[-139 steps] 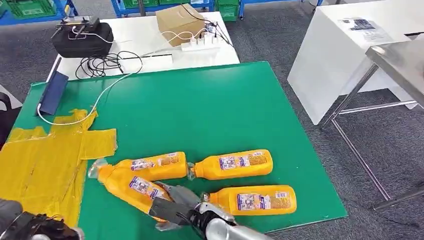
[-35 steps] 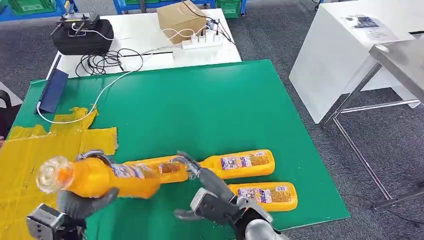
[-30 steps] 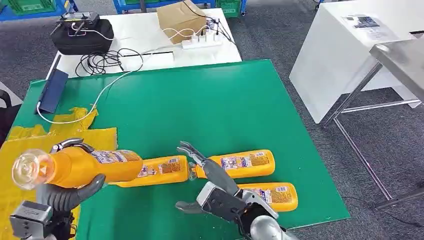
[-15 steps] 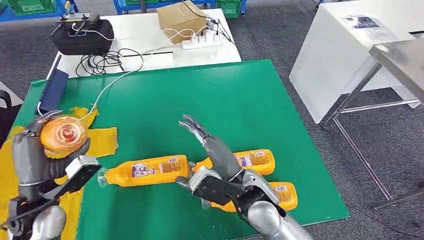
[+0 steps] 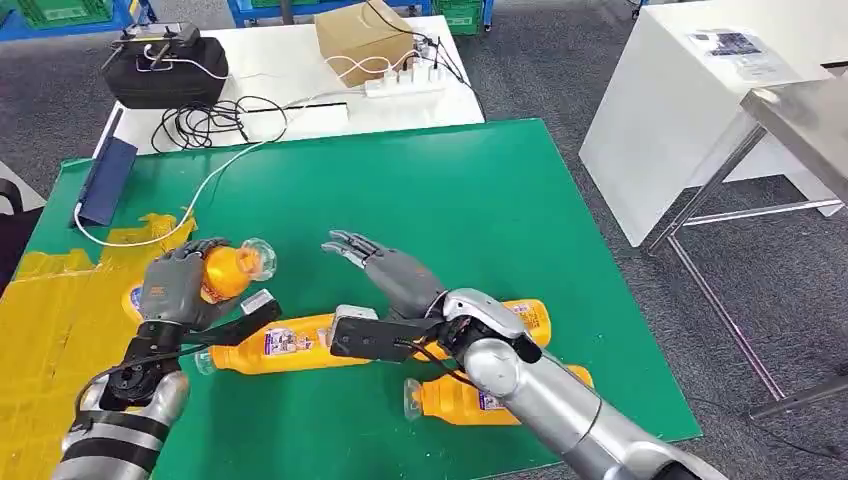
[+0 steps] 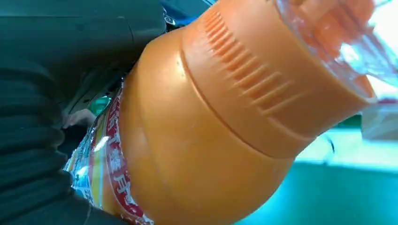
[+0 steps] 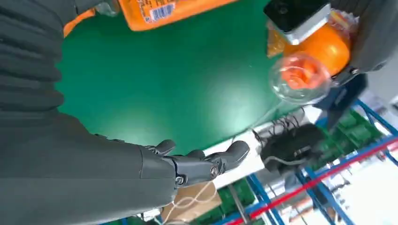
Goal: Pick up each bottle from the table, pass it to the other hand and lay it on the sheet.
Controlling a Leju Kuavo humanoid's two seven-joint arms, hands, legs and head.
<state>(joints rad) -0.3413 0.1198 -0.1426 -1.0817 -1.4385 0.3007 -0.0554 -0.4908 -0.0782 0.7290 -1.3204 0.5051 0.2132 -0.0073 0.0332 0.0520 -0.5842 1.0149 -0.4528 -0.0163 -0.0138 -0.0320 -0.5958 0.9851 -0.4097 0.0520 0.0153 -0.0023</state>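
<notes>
Gripping an orange bottle, the left hand holds it above the yellow sheet's edge, clear cap toward 3 o'clock. Right hand hangs w/ fingers spread, holding nothing, over the green surface. Three more bottles lie at approx. 6 o'clock on it.

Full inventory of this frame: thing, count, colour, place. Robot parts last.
Orange plastic bottles: 4; one held up, three lying on the mat.
Green mat: 1, on the table.
Yellow sheet: 1, mat's left side.
Blue flat case: 1, mat's far-left corner.
Cardboard box, black bag, white power strip: white table behind.
Left hand: grips the raised bottle.
Right hand: fingers spread, holding nothing.
</notes>
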